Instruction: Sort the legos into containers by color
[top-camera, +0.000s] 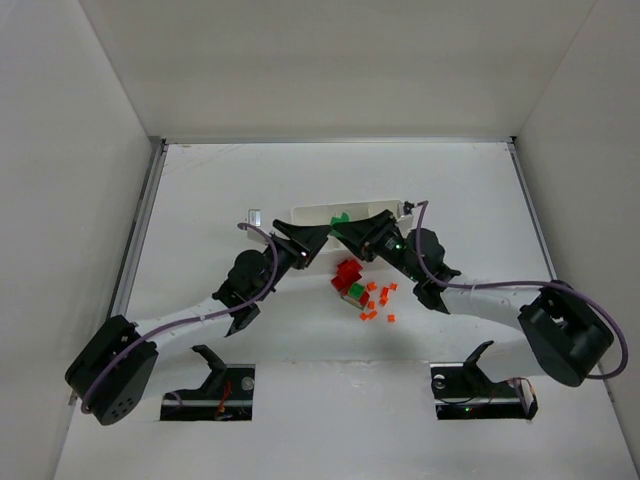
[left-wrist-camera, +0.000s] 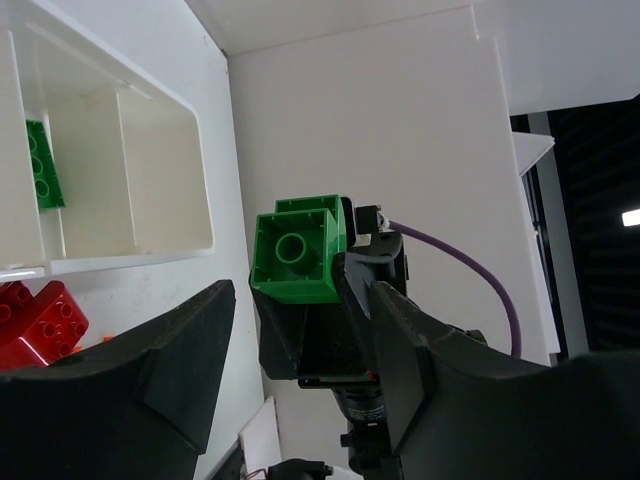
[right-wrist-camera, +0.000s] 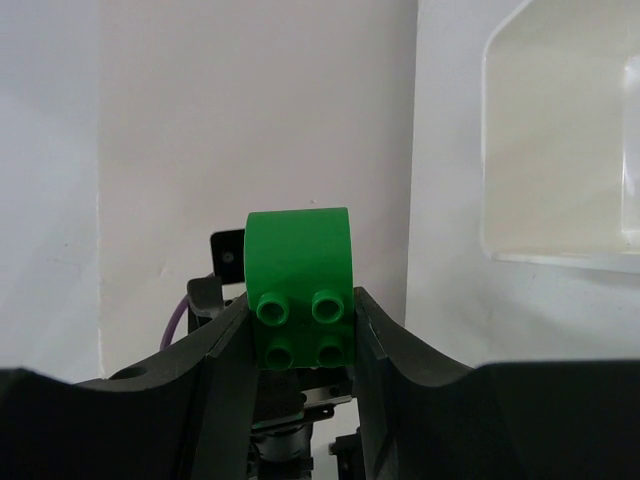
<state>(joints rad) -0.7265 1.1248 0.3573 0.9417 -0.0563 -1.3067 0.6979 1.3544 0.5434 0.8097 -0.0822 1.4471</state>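
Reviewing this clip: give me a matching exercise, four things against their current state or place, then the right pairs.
Column one
1. left gripper
2. right gripper
3. red bricks
4. orange bits

Column two
A. scattered on the table
B. jaws closed on a green brick
C. jaws apart, nothing held
D. bunched together beside the loose green brick

Pairs: 1-C, 2-B, 3-D, 4-A

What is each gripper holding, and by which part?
The right gripper clamps a green brick by its two side faces. The left gripper holds nothing.
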